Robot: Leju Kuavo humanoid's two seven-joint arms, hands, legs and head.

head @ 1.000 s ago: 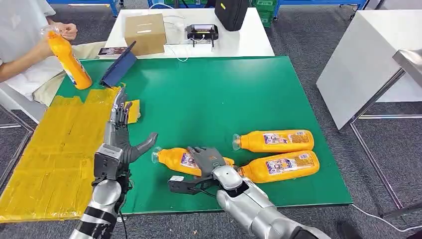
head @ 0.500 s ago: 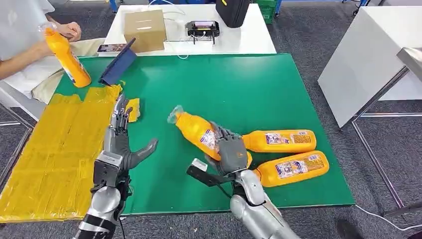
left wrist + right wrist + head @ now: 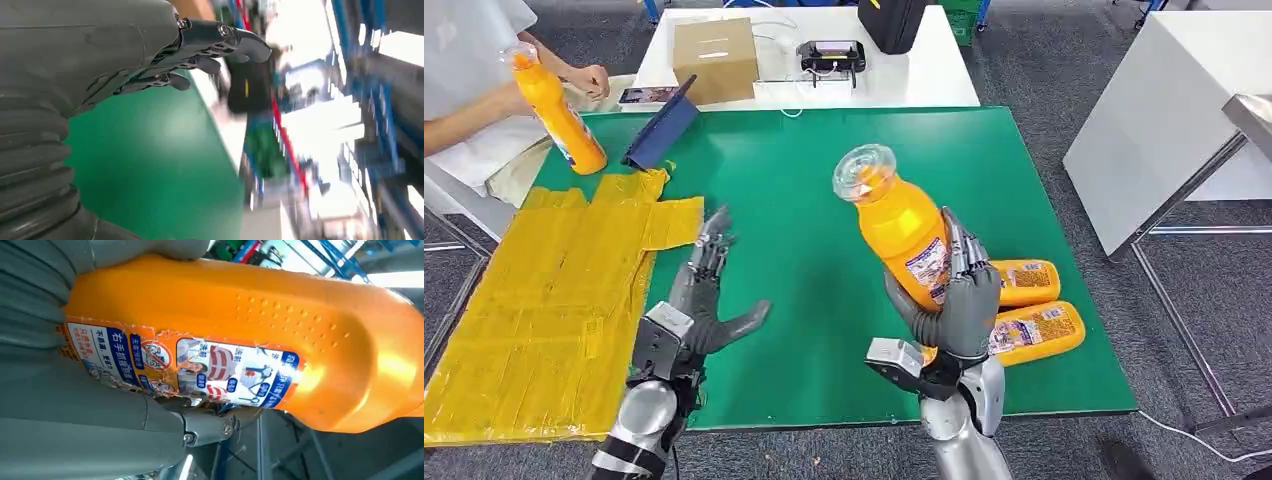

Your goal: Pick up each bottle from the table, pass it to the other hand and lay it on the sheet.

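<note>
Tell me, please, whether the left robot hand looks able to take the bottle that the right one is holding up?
Probably yes. The left robot hand is open and holds nothing, and bare green mat lies between it and the raised bottle in the right robot hand. Nothing stands between them.

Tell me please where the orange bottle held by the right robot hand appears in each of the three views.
Head view: the held bottle stands centre-right, cap up, gripped by the right robot hand.
Left wrist view: the bottle is not in it; the left robot hand is over the green table.
Right wrist view: the bottle spans the frame.
Shared landmark: the bottle's blue-and-white label.
</note>
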